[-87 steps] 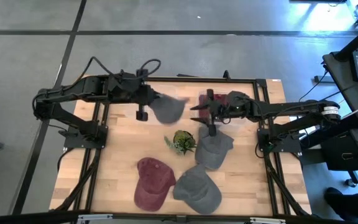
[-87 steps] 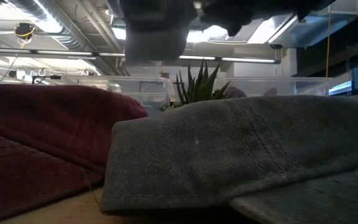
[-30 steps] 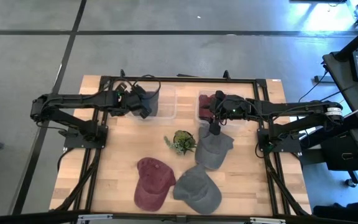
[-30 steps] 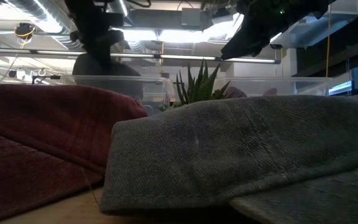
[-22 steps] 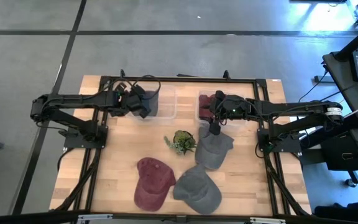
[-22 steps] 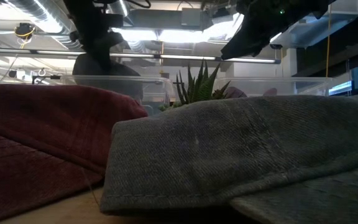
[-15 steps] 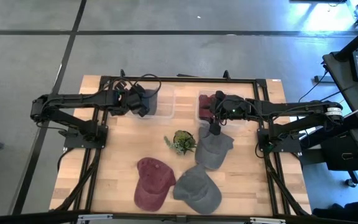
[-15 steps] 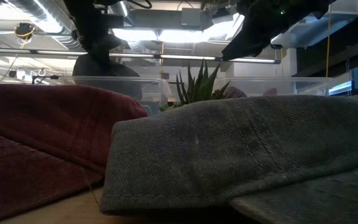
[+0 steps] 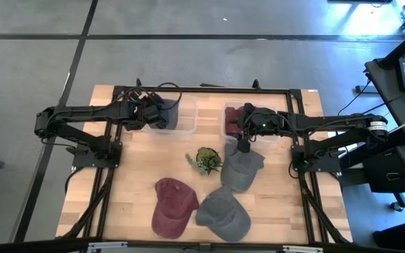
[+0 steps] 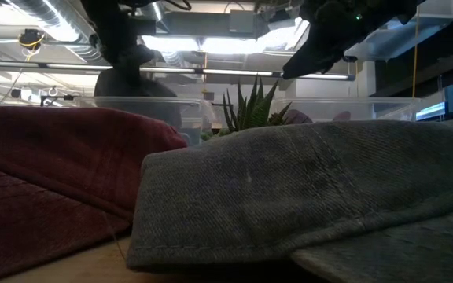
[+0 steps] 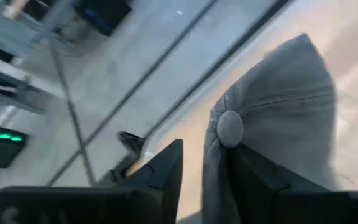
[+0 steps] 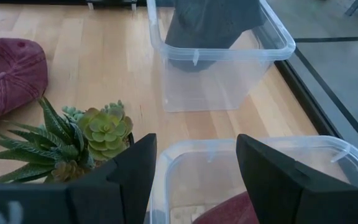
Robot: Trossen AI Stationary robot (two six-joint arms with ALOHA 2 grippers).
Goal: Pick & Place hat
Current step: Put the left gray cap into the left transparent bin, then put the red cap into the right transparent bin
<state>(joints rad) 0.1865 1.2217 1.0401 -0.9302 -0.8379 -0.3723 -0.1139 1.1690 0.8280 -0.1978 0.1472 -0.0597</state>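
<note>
A grey hat [image 9: 169, 117] lies in the clear left bin [image 9: 186, 121] at the table's far side; in the low view the grey hat [image 10: 132, 83] is a dark mound behind the bin wall. My left gripper [image 9: 155, 112] stands over it, open, and the hat's crown with its top button [image 11: 230, 128] rises between my left gripper's [image 11: 205, 177] fingers. My right gripper [image 9: 242, 140] hangs open and holds nothing at the near rim of the right bin [image 12: 253, 146], which contains a red hat [image 9: 231, 118]. My left gripper's fingers stand on either side of the grey hat's crown, just beside the top button. The cloth [image 11: 216, 177] lies against the inner side of one finger [image 11: 253, 182]; a gap shows between it and the other finger. The hat rests in the bin.
On the table lie a red hat [image 9: 171, 207] and two more grey hats [image 9: 241, 169] [image 9: 223, 211], which fill the low view's foreground. A small succulent [image 9: 206, 160] stands mid-table, just left of my right gripper. Black frame rails run along the table's edges.
My left gripper has drawn back a little toward the table's left edge, uncovering more of the grey hat, which stays in the left bin. My right arm has moved down and sideways.
</note>
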